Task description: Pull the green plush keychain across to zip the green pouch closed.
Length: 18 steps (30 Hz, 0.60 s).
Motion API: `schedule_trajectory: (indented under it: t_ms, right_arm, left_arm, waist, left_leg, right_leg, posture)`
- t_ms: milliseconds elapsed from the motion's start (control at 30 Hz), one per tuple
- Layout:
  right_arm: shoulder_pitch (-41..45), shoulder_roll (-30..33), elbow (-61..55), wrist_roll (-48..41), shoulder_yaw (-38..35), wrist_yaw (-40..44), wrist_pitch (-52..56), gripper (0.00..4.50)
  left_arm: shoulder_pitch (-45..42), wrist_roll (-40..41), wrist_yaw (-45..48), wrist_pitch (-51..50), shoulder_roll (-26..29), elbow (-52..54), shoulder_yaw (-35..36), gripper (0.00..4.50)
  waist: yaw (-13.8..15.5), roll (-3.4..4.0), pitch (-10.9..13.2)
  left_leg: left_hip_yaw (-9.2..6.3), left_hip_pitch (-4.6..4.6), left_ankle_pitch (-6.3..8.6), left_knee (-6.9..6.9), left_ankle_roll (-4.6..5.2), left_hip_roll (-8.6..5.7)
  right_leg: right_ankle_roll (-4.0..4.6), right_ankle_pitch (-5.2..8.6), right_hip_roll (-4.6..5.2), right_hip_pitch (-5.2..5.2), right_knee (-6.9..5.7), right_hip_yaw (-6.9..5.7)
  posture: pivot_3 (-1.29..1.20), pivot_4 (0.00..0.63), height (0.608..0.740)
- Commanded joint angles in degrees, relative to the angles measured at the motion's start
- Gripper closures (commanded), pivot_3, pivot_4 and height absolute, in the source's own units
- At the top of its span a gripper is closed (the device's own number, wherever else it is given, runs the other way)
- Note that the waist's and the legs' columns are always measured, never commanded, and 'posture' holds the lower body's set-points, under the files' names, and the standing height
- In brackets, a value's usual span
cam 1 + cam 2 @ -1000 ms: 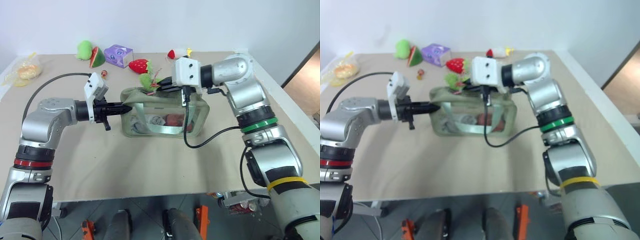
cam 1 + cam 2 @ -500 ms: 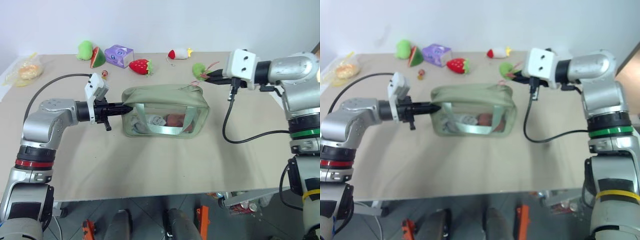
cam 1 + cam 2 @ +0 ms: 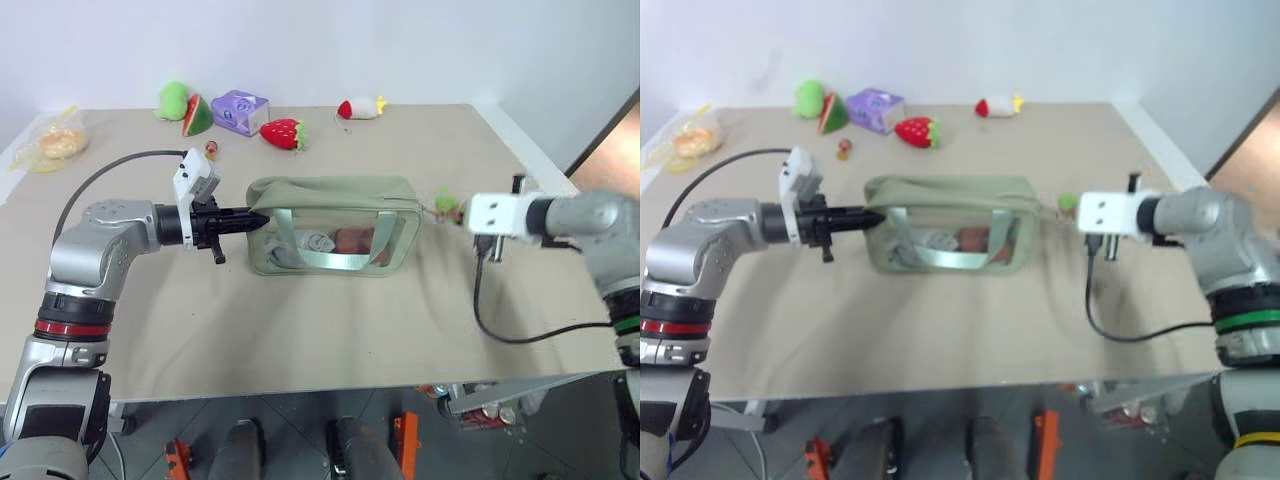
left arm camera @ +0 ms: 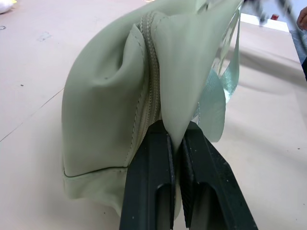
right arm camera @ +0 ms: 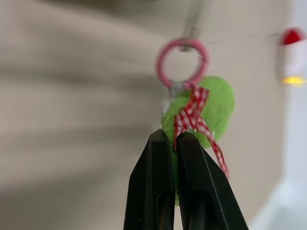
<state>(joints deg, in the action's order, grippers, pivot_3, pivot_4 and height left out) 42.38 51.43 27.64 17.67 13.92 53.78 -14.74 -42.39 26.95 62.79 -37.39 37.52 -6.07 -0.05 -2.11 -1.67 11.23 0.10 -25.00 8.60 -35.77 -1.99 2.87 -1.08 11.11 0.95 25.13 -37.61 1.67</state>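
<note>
The boxy sage-green fabric pouch (image 3: 332, 226) with its clear plastic side panel sits near the middle of the beige worktop (image 3: 300, 330), long side facing the robot, a pale green strap (image 3: 325, 255) looped across the clear panel. Through the plastic, small things show inside, one reddish, one pale; I cannot tell what they are. Seen from above, the top of the pouch looks drawn shut along its length.

The left pincer (image 3: 256, 218) reaches in level from the left, and its two black fingers (image 4: 148, 187) are pressed together on a fold of fabric at the pouch's left end, right beside the zip seam.

The right pincer (image 5: 175, 139) is off past the pouch's right end. Its fingers are pinched tight on the small lime-green fuzzy plush keychain (image 5: 204, 108), which has a red-and-white checked ribbon (image 5: 192, 115) tied on it and a pink ring (image 5: 182, 61) at its far side. In the head views the plush (image 3: 447, 204) hangs above the worktop just beside the right end of the pouch, between the pouch and the white block of the right wrist (image 3: 497, 213).

Along the far edge of the worktop lie a green plush with a watermelon slice (image 3: 183, 106), a small purple box (image 3: 238, 111), a red plush strawberry (image 3: 282, 133) and a little red-and-white toy (image 3: 358, 107). A crinkled clear bag with something orange inside (image 3: 45, 145) rests at the far left corner.
</note>
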Motion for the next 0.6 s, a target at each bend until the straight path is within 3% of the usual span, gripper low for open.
schedule_trajectory:
  t_ms: [33, 233, 500, 600]
  right_arm:
    - [-1.2, -1.9, -0.8, 3.1, 1.8, -3.3, -0.7, 4.48]
    - [0.1, -5.3, 6.0, 9.6, 6.8, -9.0, -5.9, 4.48]
    - [-1.3, -5.3, 5.3, 6.6, 8.4, -0.2, -8.6, 4.48]
    - [0.1, -6.3, 6.7, 4.9, 5.7, -1.3, -5.7, 4.48]
  left_arm:
    - [0.6, 0.3, -0.3, -0.1, 0.6, 1.2, 0.9, 4.50]
    - [0.8, 0.6, -0.7, -0.5, 0.6, 1.5, 1.0, 4.50]
    - [1.7, 1.2, -1.6, -0.9, 0.6, 2.5, 1.2, 4.50]
    - [2.0, 1.7, -1.8, -1.1, 0.5, 2.8, 1.6, 4.50]
  waist:
    - [0.0, 0.02, 0.0]
    - [-0.4, -0.06, 0.0]
    - [-0.5, -0.32, -0.2]
    - [-0.5, -0.48, -0.3]
  left_leg:
    - [0.00, -0.01, 0.00, -0.02, 0.00, 0.00]
    - [0.00, 0.00, -0.05, -0.13, 0.04, -0.02]
    - [-0.01, 0.48, -0.04, -0.01, 0.04, -0.01]
    - [-0.02, 0.78, -0.03, 0.15, 0.03, 0.00]
  right_leg:
    - [-0.01, -0.01, 0.00, 0.01, 0.00, 0.00]
    - [0.05, -0.01, 0.01, -0.06, 0.00, 0.02]
    - [0.16, 0.05, 0.00, -0.51, 0.00, 0.02]
    - [0.23, 0.14, 0.00, -0.81, 0.05, 0.00]
  posture:
    - [0.00, 0.150, 0.740]
    - [0.00, 0.150, 0.740]
    - [0.00, 0.150, 0.740]
    - [0.00, 0.150, 0.740]
